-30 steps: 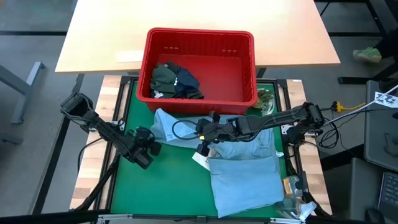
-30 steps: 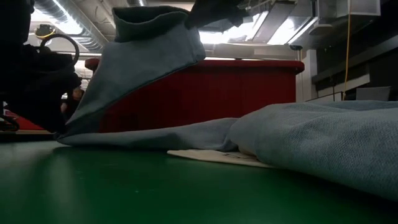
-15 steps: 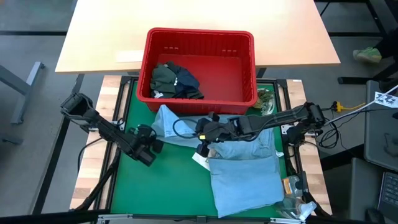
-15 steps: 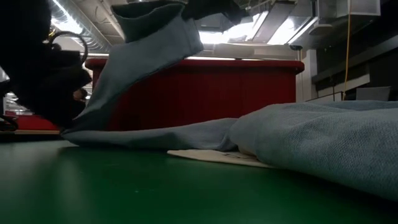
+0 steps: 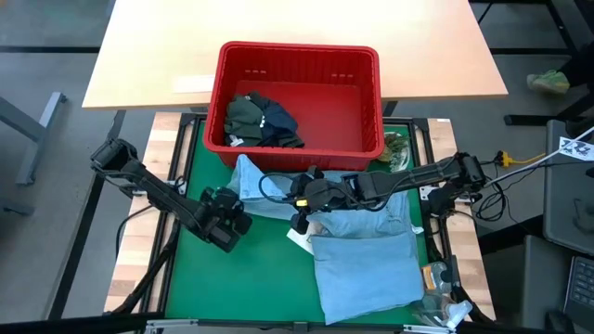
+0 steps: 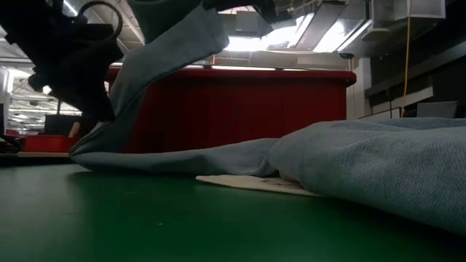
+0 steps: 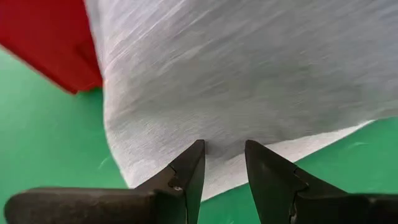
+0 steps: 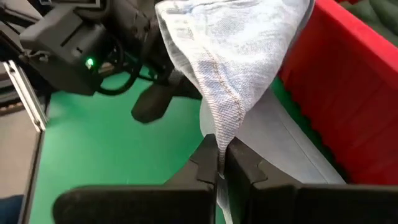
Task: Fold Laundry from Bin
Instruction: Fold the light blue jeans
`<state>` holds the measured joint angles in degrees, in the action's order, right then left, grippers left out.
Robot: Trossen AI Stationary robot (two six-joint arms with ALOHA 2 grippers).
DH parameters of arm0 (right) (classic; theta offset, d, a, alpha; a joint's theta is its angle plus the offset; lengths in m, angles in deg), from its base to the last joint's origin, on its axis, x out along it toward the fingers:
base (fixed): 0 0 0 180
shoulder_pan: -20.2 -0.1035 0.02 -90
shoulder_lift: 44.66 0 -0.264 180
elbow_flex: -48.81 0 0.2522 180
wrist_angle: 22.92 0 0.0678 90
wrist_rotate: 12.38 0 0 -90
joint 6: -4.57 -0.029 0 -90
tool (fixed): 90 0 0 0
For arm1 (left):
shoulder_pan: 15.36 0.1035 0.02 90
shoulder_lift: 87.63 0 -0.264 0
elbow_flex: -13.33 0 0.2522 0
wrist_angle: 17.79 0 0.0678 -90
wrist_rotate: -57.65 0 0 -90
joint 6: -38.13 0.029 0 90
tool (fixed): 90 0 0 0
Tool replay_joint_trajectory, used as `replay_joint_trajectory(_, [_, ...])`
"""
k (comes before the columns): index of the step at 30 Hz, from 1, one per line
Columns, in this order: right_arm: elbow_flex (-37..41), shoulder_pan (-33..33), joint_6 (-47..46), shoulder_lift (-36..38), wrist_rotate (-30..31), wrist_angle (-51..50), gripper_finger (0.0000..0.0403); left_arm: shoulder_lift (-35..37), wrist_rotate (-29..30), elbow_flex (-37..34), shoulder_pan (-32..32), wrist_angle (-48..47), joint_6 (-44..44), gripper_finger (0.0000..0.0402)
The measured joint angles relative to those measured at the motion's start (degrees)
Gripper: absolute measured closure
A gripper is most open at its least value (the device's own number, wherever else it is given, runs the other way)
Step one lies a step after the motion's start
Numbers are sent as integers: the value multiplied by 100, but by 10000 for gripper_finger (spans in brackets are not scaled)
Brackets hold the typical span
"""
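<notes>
Holding the light blue jeans (image 5: pixel 367 255) by one pinched fold, my right pincer (image 8: pixel 221 163) is closed on the cloth and lifts that part above the green worktop (image 5: pixel 251 278), just in front of the bin (image 5: pixel 295 57). My biggest worry is this thin grip: only a narrow seam sits between the tips, so I judge the fold can slip out if I pull sideways, and then the raised flap falls back in a heap.

My left pincer (image 7: pixel 222 163) is half open and holds nothing. Its tips stand at the hanging edge of the same jeans, one on each side of the cloth line, touching or almost touching it; I cannot tell which. If I close too early I may catch only air or one layer. If I push further I may shove the cloth against the bin wall and wrinkle it. Both arms are near each other at the middle of the worktop, so a wrong move could also knock them together.

Most of the jeans lie flat toward the near right corner of the worktop, with a white card (image 5: pixel 299 237) at their edge. Dark garments (image 5: pixel 260 122) are in the bin's left part.
</notes>
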<state>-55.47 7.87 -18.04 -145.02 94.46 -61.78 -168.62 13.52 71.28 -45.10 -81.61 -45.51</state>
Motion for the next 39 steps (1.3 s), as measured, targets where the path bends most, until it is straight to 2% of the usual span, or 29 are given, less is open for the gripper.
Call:
replay_joint_trajectory(9, [-302,0,-7,0,1,66,391,0,200,188,-7,201,218,290])
replay_joint_trajectory(20, [-472,0,37,2,0,-267,391,0,-430,190,-81,299,330,290])
replay_joint_trajectory(35, [-472,0,41,2,49,-337,391,0,-625,190,-76,334,342,290])
replay_joint_trajectory(39, [-472,0,41,2,49,-338,391,0,-1003,190,-87,675,813,290])
